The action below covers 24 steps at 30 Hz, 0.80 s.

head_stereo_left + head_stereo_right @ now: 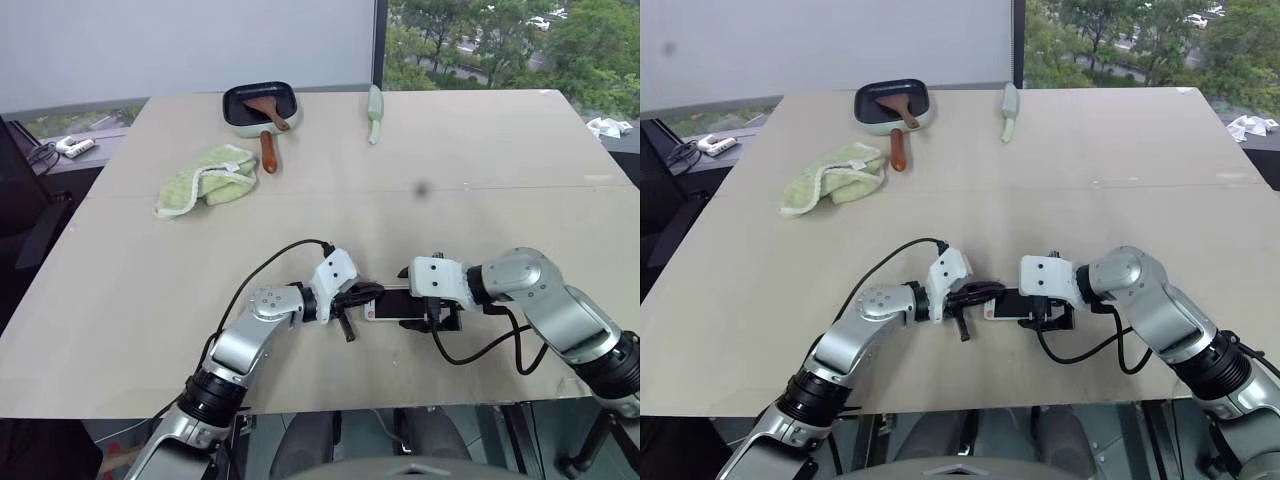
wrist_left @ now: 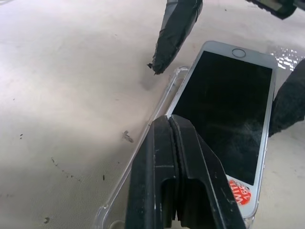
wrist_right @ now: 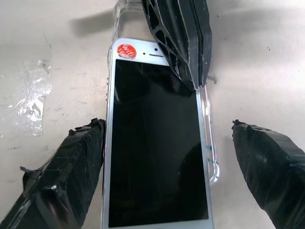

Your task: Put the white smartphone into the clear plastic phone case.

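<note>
Left gripper (image 2: pixel 174 125): fingers pressed flat together, tips resting on the long edge of the white smartphone (image 2: pixel 223 107) where it meets the clear plastic phone case (image 2: pixel 162 102).
Right gripper (image 3: pixel 164 143): jaws wide apart, one taped finger (image 3: pixel 71 162) against one long side of the phone, the other finger (image 3: pixel 267 157) well off the opposite side, nothing gripped.
White smartphone: lying screen up on the table (image 1: pixel 130 300), between the two grippers, near the front edge.
Clear plastic phone case: under the phone, its rim sticking out along one long side and past the end with the red sticker (image 3: pixel 126 50); phone looks not fully seated.
Wrist views add: the case rim, the sticker and a scrap of clear film (image 3: pixel 33 95) on the table beside the phone.
Head views add: far side of the table, well apart from the phone, with a green cloth (image 1: pixel 205 178), a dark pan (image 1: pixel 258 105) holding a wooden spatula (image 1: pixel 268 125), and a pale green utensil (image 1: pixel 375 112).
Count: one phone, one case, one cloth, one pan, one spatula, one pale utensil.
In the way: only the grippers' own fingers crowd the phone.
</note>
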Each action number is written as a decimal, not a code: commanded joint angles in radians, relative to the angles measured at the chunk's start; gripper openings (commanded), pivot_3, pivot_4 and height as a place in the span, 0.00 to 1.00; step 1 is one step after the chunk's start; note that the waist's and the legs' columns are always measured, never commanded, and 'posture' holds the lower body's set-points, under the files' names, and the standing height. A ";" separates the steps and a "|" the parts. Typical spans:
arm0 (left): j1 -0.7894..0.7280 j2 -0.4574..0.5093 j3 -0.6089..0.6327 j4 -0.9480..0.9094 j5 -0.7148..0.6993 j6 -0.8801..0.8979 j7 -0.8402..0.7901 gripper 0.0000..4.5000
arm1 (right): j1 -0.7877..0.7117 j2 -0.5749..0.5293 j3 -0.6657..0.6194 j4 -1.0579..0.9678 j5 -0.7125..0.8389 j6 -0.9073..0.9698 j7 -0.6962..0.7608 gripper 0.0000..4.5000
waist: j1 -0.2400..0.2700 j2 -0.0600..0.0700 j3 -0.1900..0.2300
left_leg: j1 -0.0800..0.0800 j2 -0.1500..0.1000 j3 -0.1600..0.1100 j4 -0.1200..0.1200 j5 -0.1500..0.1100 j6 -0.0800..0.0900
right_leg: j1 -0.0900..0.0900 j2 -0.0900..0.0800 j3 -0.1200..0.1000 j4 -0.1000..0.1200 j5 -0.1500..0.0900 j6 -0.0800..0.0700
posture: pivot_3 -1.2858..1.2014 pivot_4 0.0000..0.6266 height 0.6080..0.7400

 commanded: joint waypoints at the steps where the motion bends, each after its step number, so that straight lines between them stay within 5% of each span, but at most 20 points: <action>1: 0.033 0.004 0.015 -0.015 -0.020 -0.004 -0.022 0.00 | -0.016 0.000 -0.027 -0.001 0.003 -0.020 -0.013 0.99 | 0.000 0.000 0.000 | 0.000 0.000 0.000 0.000 0.000 0.000 | 0.000 0.000 0.000 0.000 0.000 0.000 | 0.52 0.24 1.00; 24: 0.077 0.043 0.049 -0.177 -0.163 0.083 -0.123 0.00 | -0.033 0.029 -0.005 0.069 -0.035 -0.071 -0.029 0.99 | -0.001 0.001 0.005 | -0.003 0.000 0.000 -0.002 0.000 0.000 | -0.003 0.000 0.000 -0.003 0.000 0.000 | 0.52 0.24 1.00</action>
